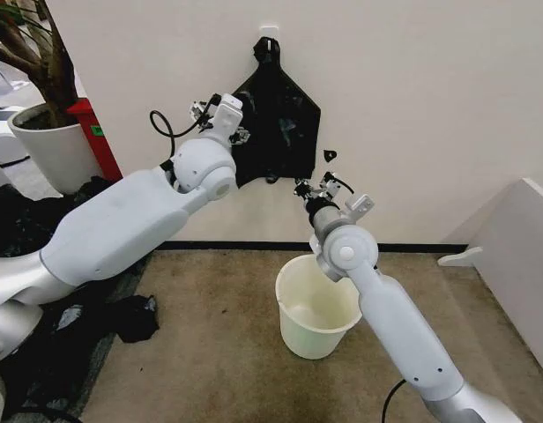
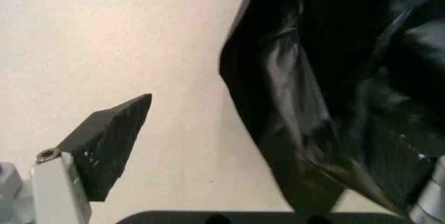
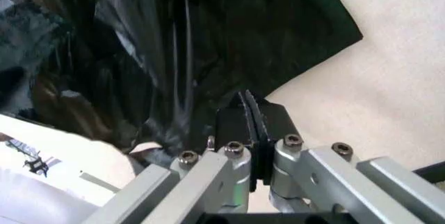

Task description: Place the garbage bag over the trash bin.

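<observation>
We are at the pick-up step: the bag (image 1: pixel 276 123) hangs flat against the wall from a white hook (image 1: pixel 269 33), well above and behind the bin (image 1: pixel 316 304), which stands empty and upright on the carpet (image 1: pixel 210 352) near the wall.

Our left tool (image 1: pixel 220 115) is up at the bag's left edge. In the left wrist view its jaws stand wide: one black pad (image 2: pixel 111 146) is out over bare wall, and the film lies beside the other jaw, not yet clamped.

Our right tool (image 3: pixel 251 125) is at the bag's lower right edge, its pads pressed narrow together. In the right wrist view black film meets the pads, so we judge it pinches the bag's edge, though the hold looks slight.

Next, we judge, the left tool must close on its edge. Then both must lift the bag off the hook, spread its mouth and bring it down around the bin's rim.
</observation>
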`<state>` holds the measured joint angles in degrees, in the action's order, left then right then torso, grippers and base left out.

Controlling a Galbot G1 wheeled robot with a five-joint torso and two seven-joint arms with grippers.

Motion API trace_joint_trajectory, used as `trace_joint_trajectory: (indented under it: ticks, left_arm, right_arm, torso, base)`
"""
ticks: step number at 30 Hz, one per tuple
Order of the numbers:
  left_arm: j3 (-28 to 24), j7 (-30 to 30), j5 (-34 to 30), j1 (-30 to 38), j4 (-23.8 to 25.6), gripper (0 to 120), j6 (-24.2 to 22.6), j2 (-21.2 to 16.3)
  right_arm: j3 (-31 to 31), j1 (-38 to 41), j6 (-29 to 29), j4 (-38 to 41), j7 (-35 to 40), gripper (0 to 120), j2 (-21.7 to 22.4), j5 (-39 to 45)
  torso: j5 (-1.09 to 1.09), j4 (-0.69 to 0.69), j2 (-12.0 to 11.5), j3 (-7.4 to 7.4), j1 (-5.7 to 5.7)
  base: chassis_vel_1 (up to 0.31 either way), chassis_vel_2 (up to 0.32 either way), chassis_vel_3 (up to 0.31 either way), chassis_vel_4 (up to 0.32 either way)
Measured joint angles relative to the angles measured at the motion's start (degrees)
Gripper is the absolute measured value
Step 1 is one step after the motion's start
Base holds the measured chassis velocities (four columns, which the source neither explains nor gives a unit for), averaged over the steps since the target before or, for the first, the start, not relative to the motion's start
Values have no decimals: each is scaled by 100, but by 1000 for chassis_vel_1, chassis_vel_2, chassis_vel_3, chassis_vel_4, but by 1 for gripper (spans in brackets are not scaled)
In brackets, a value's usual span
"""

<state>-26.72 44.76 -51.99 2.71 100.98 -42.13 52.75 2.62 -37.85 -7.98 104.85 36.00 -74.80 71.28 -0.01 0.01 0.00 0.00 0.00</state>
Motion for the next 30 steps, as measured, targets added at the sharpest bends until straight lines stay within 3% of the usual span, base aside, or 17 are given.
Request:
trace_joint_trajectory:
  ticks: [4, 9, 15, 21, 30]
  left_arm:
    - [-27, 9, -185, 19, 367, 100, 10, -74]
    - [-135, 44, -343, 123, 394, 100, 10, 134]
    - [-380, 37, -307, 227, -269, 100, 38, 769]
    - [-499, 113, -199, 184, -691, 100, 14, 1140]
    - [-529, 122, 40, 165, -1000, 100, 15, 1335]
  right_arm:
    - [-28, -4, 3, -5, -10, 0, -39, -60]
    - [-85, 13, 11, -17, -12, 0, -102, -105]
    - [-140, 15, 23, 20, -12, 0, -136, -132]
    - [-117, -2, 27, 44, -14, 0, -122, -134]
    - [-65, -44, 28, 65, -41, 0, -92, -139]
  torso:
    - [0, 0, 0, 0, 0]
    - [1, 0, 0, 0, 0]
    - [1, -1, 0, 0, 0]
    - [2, -2, 0, 0, 0]
    - [2, -1, 0, 0, 0]
  base:
    - [0, 0, 0, 0]
    - [0, 0, 0, 0]
    - [0, 0, 0, 0]
    - [0, 0, 0, 0]
    - [0, 0, 0, 0]
